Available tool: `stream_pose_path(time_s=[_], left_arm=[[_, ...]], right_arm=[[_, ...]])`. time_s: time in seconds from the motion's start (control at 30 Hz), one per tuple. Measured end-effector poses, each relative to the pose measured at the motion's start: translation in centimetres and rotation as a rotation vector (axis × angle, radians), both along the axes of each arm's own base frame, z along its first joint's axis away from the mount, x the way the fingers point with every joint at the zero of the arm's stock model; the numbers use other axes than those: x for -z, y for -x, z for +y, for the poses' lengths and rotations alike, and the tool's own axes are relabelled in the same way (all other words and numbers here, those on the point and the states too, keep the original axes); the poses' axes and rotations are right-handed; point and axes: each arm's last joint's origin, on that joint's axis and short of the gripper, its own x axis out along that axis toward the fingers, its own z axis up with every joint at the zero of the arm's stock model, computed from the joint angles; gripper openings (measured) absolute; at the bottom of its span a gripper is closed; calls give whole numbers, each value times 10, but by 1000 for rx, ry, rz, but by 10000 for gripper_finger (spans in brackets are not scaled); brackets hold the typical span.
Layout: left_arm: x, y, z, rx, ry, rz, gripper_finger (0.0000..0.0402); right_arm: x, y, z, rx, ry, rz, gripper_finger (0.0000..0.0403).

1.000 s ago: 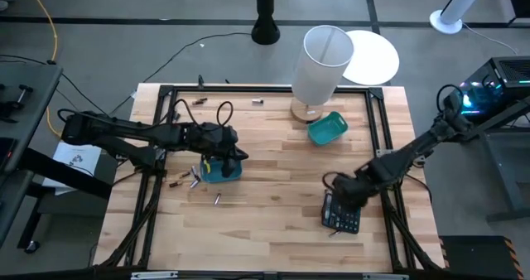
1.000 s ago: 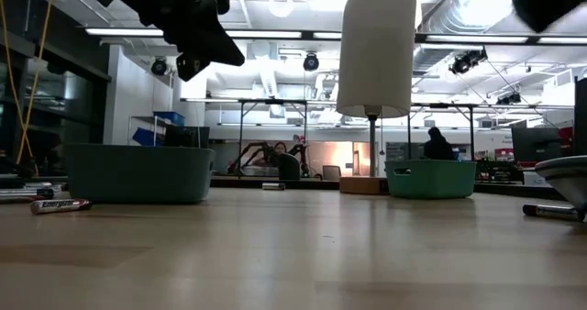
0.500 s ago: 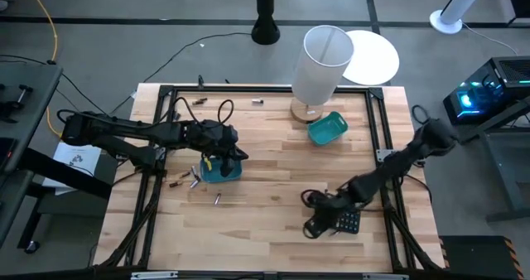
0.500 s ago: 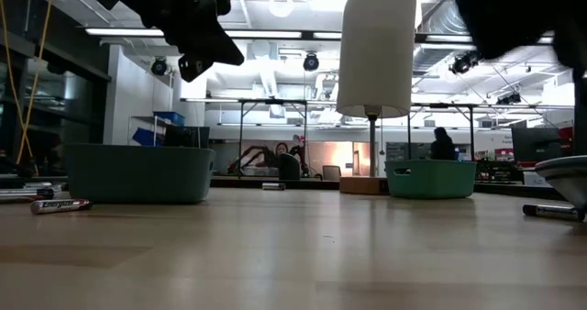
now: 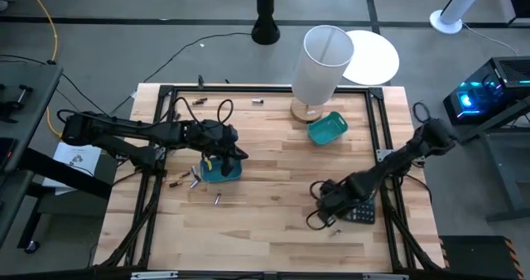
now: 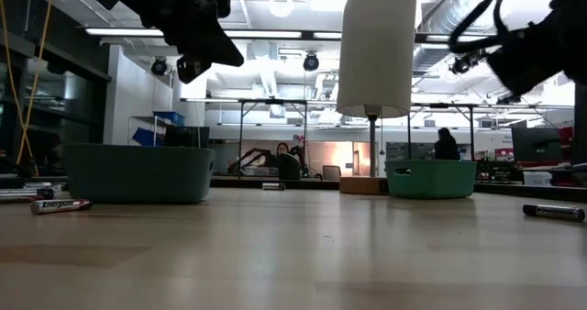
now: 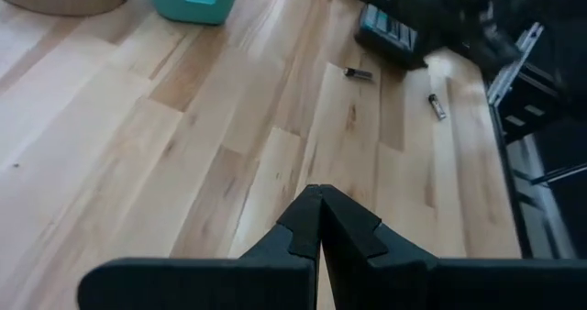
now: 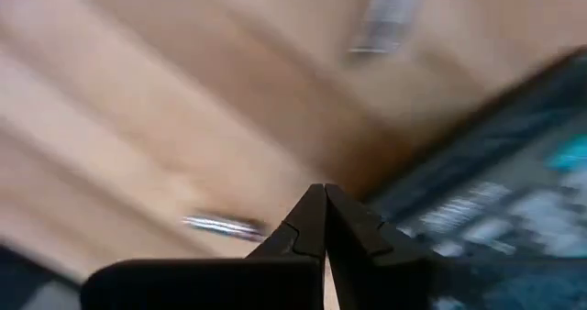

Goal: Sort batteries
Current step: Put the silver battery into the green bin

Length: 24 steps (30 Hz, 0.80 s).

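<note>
On the table: batteries (image 5: pixel 196 179) lay loose beside a teal bin (image 5: pixel 222 169)
Left gripper (image 5: pixel 238 154): hung over that bin, fingers pinched together, holding nothing
Right gripper (image 5: pixel 317 214): next to the black calculator (image 5: pixel 361 213), clamped tight too, empty
Other bin (image 5: pixel 328 127): sat by the lamp (image 5: pixel 319 65)

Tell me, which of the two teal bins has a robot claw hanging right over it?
The teal bin near the table's left side: the left gripper hangs over it, shut. The other bin sits by the lamp, with no arm near.
</note>
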Motion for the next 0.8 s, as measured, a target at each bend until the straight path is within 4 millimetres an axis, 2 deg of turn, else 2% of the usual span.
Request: stream_pose_path(time_s=[0.17,0.3,0.37,0.6,0.8], left_arm=[[0,0,2,-6,-21,-2,0],[0,0,4,-15,-21,-1,0],[0,0,4,-16,-20,-1,0],[0,0,2,36,25,-5,0],[-1,0,2,36,26,-8,0]], right_arm=[[-17,17,-22,37,110,21,0],[-28,8,-31,94,115,-177,0],[-29,2,-34,100,113,-219,0],[-3,-16,-42,44,89,-121,11],[11,-27,-51,-15,87,-92,72]])
